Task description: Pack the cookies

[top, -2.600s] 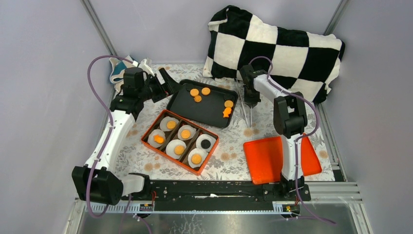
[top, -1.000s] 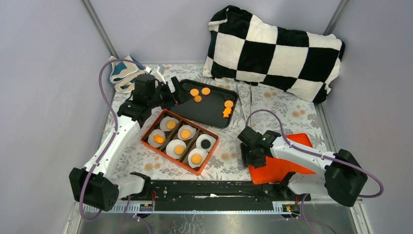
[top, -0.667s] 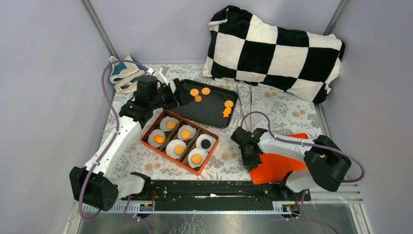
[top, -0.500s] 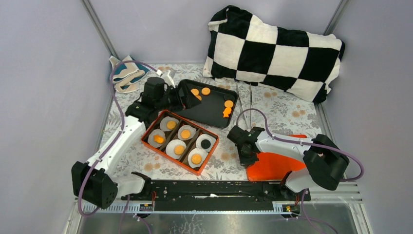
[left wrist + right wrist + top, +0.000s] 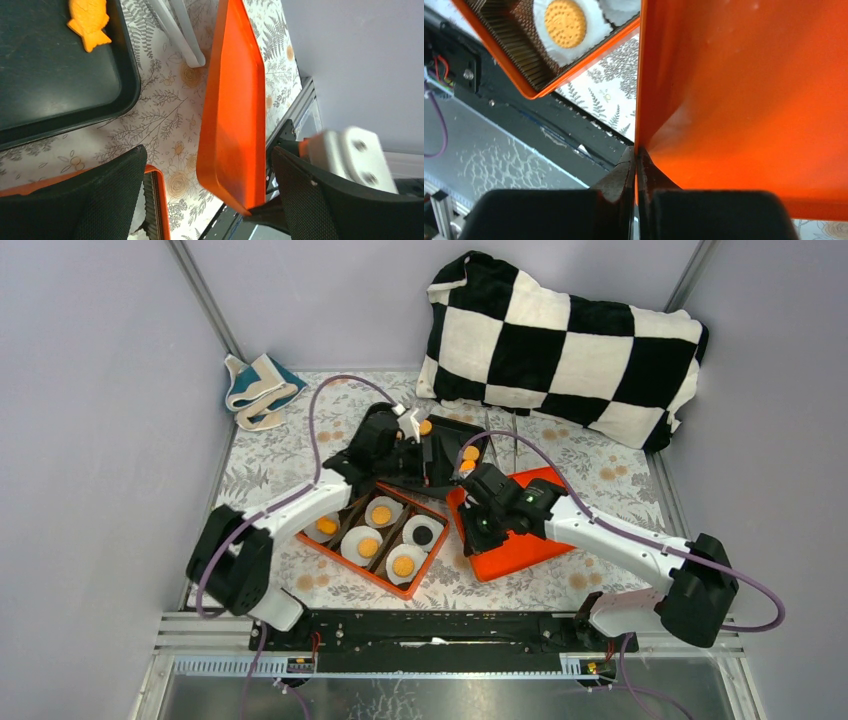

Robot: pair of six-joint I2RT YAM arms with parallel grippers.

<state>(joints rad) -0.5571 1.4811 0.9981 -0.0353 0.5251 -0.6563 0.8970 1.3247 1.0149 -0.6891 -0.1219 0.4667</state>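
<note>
Several round cookies (image 5: pixel 368 546) lie in white liners inside the orange box (image 5: pixel 351 570); one (image 5: pixel 565 21) shows in the right wrist view. More cookies (image 5: pixel 470 452) lie on the black tray (image 5: pixel 452 425), among them a fish-shaped one (image 5: pixel 90 22). My right gripper (image 5: pixel 477 529) is shut on the rim of the orange lid (image 5: pixel 520 530), which it holds tilted beside the box; the pinch (image 5: pixel 636 159) is plain in the wrist view. My left gripper (image 5: pixel 432 454) hangs open over the tray's near edge. The lid's corner (image 5: pixel 232 125) shows between its fingers (image 5: pixel 105 195), touching neither.
Metal tongs (image 5: pixel 512 447) lie right of the tray, partly under the lid. A checkered pillow (image 5: pixel 565 340) fills the back right. A folded cloth (image 5: pixel 258 388) sits at the back left. The black rail (image 5: pixel 430 630) runs along the near edge.
The right gripper has shut on the lid and carried it from the front right up and left, next to the box. The left arm has swung right, over the black tray.
</note>
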